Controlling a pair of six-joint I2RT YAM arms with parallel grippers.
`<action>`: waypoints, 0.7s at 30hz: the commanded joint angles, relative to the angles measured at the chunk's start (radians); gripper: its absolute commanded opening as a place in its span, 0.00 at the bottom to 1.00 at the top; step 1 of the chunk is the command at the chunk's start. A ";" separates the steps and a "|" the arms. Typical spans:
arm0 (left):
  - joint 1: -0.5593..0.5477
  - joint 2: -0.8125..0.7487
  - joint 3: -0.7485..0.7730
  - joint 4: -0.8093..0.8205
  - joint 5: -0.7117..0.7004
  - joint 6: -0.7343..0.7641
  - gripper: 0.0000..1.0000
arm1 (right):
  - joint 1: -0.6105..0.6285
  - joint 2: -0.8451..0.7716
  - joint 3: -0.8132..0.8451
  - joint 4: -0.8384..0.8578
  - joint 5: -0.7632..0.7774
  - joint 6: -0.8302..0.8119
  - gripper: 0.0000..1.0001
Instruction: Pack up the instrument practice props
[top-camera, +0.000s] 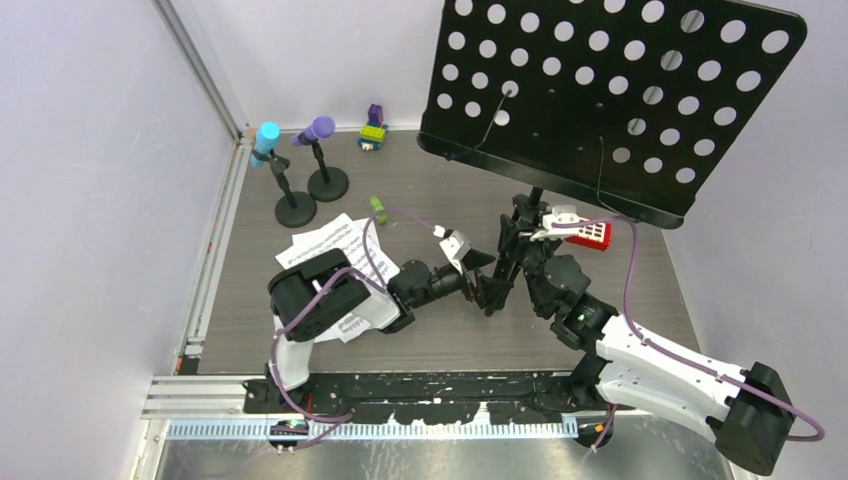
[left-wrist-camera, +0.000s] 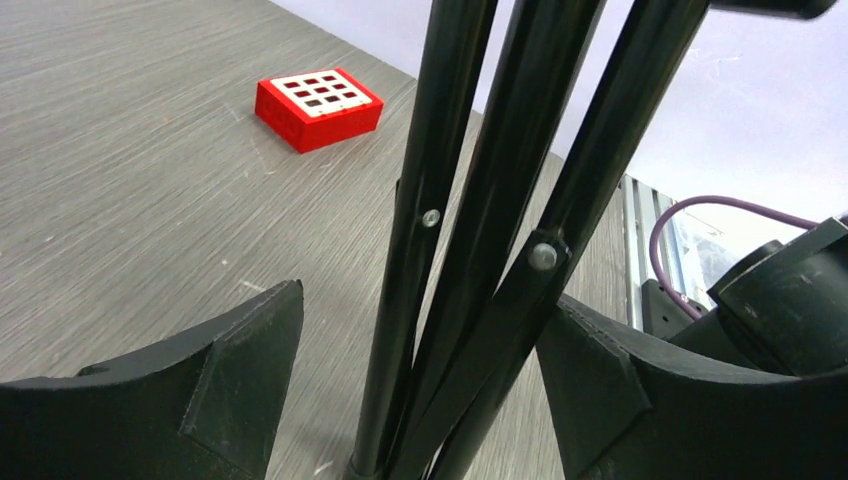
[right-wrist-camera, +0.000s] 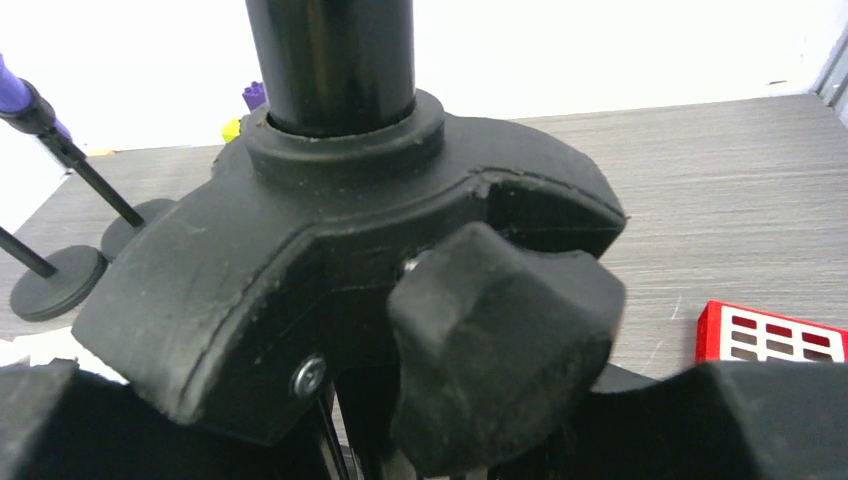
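The black perforated music rack (top-camera: 610, 90) is held at the back right with its tripod legs (top-camera: 507, 255) folded. My left gripper (top-camera: 490, 290) is open around the folded legs (left-wrist-camera: 470, 250): the right finger (left-wrist-camera: 600, 390) touches one leg and the left finger (left-wrist-camera: 240, 370) stands apart. My right gripper (top-camera: 540, 262) is shut on the rack's tripod hub (right-wrist-camera: 300, 230), beside its knob (right-wrist-camera: 500, 330). White sheet-music pages (top-camera: 325, 245) lie under the left arm. The cyan microphone (top-camera: 266, 140) and purple microphone (top-camera: 318, 130) sit in two round-based holders (top-camera: 295, 210) at the back left.
A small red block with a white grid (top-camera: 590, 235) lies on the table just right of the tripod. Coloured toy bricks (top-camera: 373, 130) sit by the back wall and a green brick (top-camera: 378, 207) lies near the pages. Walls close in on the left and back.
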 joint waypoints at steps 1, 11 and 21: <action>0.001 0.046 0.081 0.031 -0.001 0.010 0.84 | 0.003 -0.060 0.106 0.203 -0.006 0.052 0.00; -0.014 0.112 0.135 0.045 0.108 -0.070 0.60 | 0.003 -0.033 0.176 0.096 0.112 0.140 0.00; -0.027 0.073 0.076 0.041 0.146 -0.088 0.12 | -0.079 0.001 0.286 -0.100 0.188 0.187 0.00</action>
